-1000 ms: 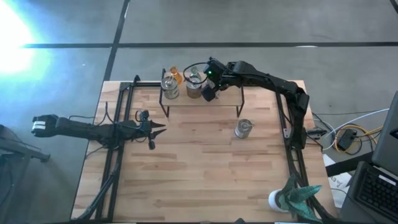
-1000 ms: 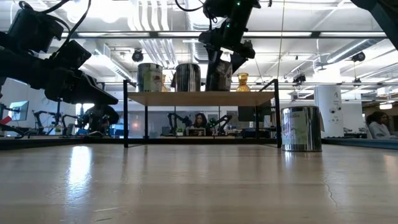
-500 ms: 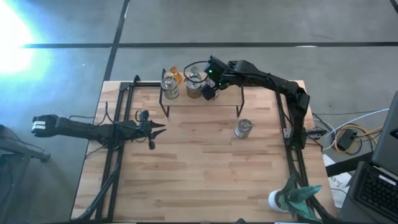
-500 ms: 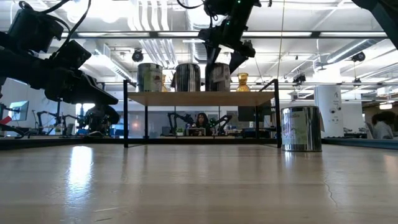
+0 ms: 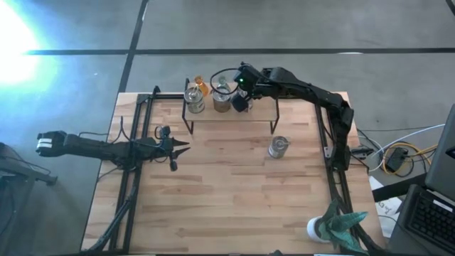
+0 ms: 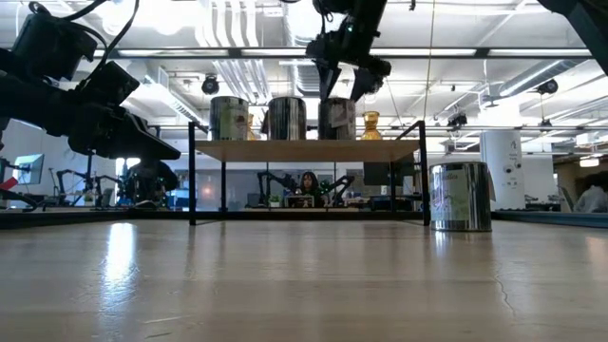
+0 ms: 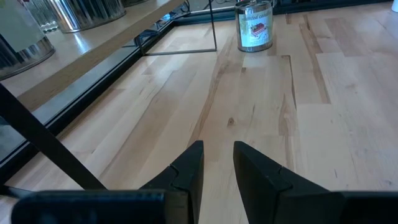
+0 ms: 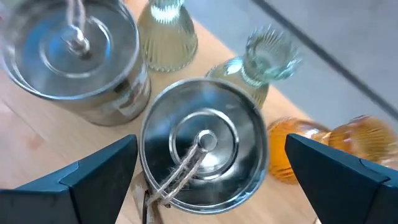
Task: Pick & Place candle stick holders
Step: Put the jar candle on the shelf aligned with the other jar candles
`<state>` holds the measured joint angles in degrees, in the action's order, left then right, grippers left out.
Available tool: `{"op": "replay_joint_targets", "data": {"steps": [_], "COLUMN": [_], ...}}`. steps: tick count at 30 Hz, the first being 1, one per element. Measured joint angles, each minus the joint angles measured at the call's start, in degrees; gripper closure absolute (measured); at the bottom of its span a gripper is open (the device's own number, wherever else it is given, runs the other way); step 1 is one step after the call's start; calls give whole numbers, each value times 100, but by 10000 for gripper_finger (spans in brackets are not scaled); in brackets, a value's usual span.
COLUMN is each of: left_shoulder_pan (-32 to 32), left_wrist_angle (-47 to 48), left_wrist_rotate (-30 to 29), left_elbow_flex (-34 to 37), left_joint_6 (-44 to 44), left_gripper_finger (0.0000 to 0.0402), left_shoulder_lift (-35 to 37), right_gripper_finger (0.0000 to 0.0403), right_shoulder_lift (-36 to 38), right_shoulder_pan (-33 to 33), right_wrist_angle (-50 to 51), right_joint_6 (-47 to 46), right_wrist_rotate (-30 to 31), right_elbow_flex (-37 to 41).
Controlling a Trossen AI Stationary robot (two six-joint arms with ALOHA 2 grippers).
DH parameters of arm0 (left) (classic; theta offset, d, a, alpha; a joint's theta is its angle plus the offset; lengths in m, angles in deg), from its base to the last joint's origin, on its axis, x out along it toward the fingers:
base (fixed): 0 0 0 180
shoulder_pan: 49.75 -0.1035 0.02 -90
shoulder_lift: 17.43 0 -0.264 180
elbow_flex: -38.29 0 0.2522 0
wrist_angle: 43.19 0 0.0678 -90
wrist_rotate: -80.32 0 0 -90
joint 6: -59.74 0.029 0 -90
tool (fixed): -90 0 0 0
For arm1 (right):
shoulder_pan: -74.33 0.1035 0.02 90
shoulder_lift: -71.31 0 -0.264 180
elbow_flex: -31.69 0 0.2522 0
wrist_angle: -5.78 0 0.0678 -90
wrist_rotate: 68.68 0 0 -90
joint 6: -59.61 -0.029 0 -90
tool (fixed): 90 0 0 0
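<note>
Placement step: right pincer (image 8: 205,180), fingers spread wide, hangs above a silvery jar holder (image 8: 204,149) on the shelf (image 6: 304,149). Next move: fetch the silvery jar (image 5: 279,147) standing on the desk (image 5: 227,206). Left pincer (image 7: 217,165) waits, nearly together, empty.

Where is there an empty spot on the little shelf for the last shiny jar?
The shelf's front right corner, beside the right tool, is bare wood. Its left end is crowded: three silvery jars and small glass holders stand close together. The last jar stands alone on the table, wide bare boards around it.
</note>
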<state>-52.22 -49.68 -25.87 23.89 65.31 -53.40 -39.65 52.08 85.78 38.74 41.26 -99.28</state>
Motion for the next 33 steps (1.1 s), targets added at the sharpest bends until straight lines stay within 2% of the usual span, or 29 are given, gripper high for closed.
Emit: {"op": "replay_joint_targets", "data": {"steps": [11, 13, 16, 18, 21, 24, 27, 30, 33], "left_shoulder_pan": [0, 0, 1, 1, 0, 1, 1, 1, -1], "left_wrist_angle": [1, 0, 2, 2, 13, 25, 39, 37, 54], "left_wrist_rotate": [0, 0, 0, 0, 0, 1, 0, 0, 0], "left_elbow_flex": [0, 0, 0, 0, 0, 0, 0, 0, 0], "left_joint_6": [1, 0, 1, 0, 0, 1, 1, 1, 1], "left_gripper_finger": [310, 310, 310, 310, 310, 310, 310, 310, 310], "left_shoulder_lift": [-2, -2, -2, -2, -2, -2, -7, -8, -8], "right_gripper_finger": [3, 3, 3, 3, 3, 3, 3, 3, 3], "right_shoulder_lift": [21, 55, 228, 453, 879, 1231, 1575, 1843, 2066], "right_shoulder_pan": [271, 411, 725, 996, 1506, 2128, 2693, 3073, 3247], "right_wrist_angle": [893, 1275, 1957, 2402, 2353, 2369, 2390, 2383, 2378], "right_joint_6": [-32, -115, -465, -987, -1679, -2510, -3181, -3984, -4822], "right_wrist_rotate": [199, 427, 1087, 1417, 1765, 2585, 3116, 3151, 2737], "right_elbow_flex": [-1243, -1560, -1779, -1685, -1303, -822, -166, 493, 1146]}}
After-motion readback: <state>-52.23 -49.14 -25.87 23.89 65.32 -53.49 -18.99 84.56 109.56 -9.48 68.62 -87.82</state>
